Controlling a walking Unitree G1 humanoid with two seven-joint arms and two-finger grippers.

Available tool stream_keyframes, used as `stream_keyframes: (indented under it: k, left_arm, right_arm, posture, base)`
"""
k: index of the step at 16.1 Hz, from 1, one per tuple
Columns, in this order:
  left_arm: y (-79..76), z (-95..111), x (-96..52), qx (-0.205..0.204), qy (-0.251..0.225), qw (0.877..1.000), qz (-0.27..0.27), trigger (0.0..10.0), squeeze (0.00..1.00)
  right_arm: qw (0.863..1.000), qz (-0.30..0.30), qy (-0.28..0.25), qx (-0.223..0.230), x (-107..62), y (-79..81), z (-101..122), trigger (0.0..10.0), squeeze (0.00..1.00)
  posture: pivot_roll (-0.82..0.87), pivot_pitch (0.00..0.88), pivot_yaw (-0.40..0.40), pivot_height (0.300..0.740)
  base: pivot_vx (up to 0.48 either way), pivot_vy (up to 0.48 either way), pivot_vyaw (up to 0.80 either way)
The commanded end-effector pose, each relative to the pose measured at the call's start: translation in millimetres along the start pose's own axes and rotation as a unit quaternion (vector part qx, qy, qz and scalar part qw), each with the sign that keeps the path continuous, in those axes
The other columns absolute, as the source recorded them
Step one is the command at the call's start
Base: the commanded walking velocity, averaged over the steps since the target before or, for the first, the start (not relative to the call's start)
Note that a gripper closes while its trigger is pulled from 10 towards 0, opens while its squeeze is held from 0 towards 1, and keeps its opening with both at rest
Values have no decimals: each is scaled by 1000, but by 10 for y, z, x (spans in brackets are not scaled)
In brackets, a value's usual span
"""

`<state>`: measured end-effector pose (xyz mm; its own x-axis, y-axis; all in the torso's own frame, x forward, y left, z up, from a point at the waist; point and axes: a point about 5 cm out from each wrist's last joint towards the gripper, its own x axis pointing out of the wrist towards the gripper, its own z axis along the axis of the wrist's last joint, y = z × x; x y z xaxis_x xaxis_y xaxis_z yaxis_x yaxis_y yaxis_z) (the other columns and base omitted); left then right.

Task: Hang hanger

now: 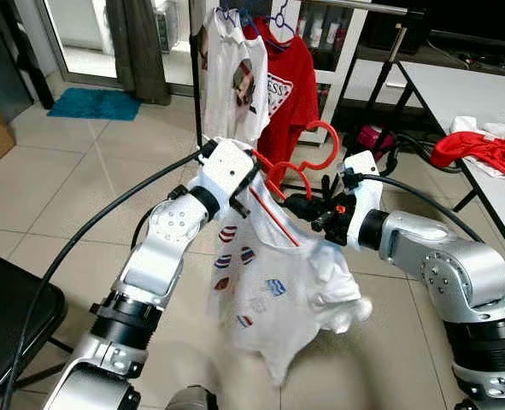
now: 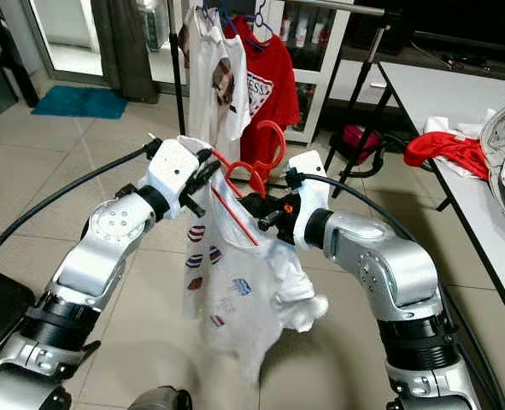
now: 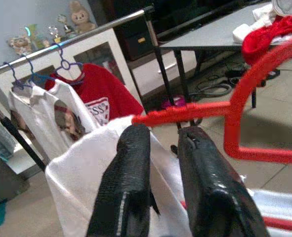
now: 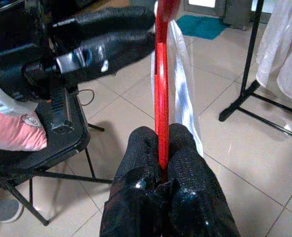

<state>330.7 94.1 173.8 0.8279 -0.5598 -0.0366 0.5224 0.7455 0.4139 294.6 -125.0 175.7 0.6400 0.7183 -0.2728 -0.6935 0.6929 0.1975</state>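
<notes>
Red hanger point(image 1: 296, 171): held mid-air before the clothes rail point(image 1: 355, 7), white shirt point(image 1: 273, 282) draped on it.
Right gripper point(image 4: 161, 168): fingers clamped on hanger.
Left gripper point(image 3: 160, 143): fingers slightly apart at shirt's shoulder edge.
Floor point(image 1: 107, 179): open tiles below.

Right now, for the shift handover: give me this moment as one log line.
task: hang hanger | right gripper: shut on red hanger | left gripper: at white shirt | rack: ahead

From here I can't see most of the red hanger point(image 1: 308, 162) under the white shirt point(image 1: 273, 295), the left gripper point(image 1: 250, 190) fingertips are at its shoulder edge, and the table point(image 1: 457, 85) on my right runs off the edge.
</notes>
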Motion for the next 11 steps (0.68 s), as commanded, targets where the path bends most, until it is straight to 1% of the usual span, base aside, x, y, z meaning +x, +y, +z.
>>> stream_keyframes:
  k: [1,3,4,5,6,7,8,9,10,11]
  left_arm:
    - [-18,7,-20,7,2,1000,-13,10000,1000]
    - [16,28,-41,9,-3,1000,-22,10000,1000]
    - [52,81,-52,7,-18,999,-31,10000,1000]
    - [73,110,-58,6,-25,999,-36,10000,1000]
    - [133,196,-87,11,-50,996,-66,10000,1000]
    - [227,286,-152,13,-70,988,-138,10000,1000]
    - [256,304,-174,12,-70,983,-167,10000,1000]
    - [330,308,-216,27,-57,974,-220,10000,1000]
    - [421,312,-243,36,-40,965,-258,10000,1000]
    - [472,322,-253,42,-33,960,-274,10000,1000]
  right_arm:
    - [1000,-7,-8,-21,-20,-30,75,10000,0]
    - [999,-16,1,-35,-23,-48,62,10000,0]
    - [997,-25,22,-69,-28,-68,37,10000,0]
    - [995,-29,35,-90,-32,-79,20,10000,0]
    - [992,-28,50,-112,-39,-90,0,10000,0]
    - [992,-14,47,-114,-56,-84,26,10000,0]
    - [991,-10,49,-121,-62,-87,36,10000,0]
    - [989,-1,54,-137,-67,-85,57,10000,0]
    - [987,15,55,-148,-71,-69,83,10000,0]
    - [986,24,55,-154,-75,-56,98,10000,0]
  posture:
    - [-41,0,-61,740]
    - [-41,0,-60,740]
    - [-42,0,-59,740]
    - [-42,0,-59,740]
    - [-40,0,-63,740]
    - [-34,0,-70,740]
    - [-31,0,-75,740]
    - [-28,0,-77,740]
    - [-27,0,-76,740]
    - [-27,0,-76,740]
  base:
    - [0,0,0]
    - [0,0,0]
    - [0,0,0]
    - [0,0,0]
    - [0,0,0]
    - [0,0,0]
    - [0,0,0]
    - [0,0,0]
    - [0,0,0]
    - [0,0,0]
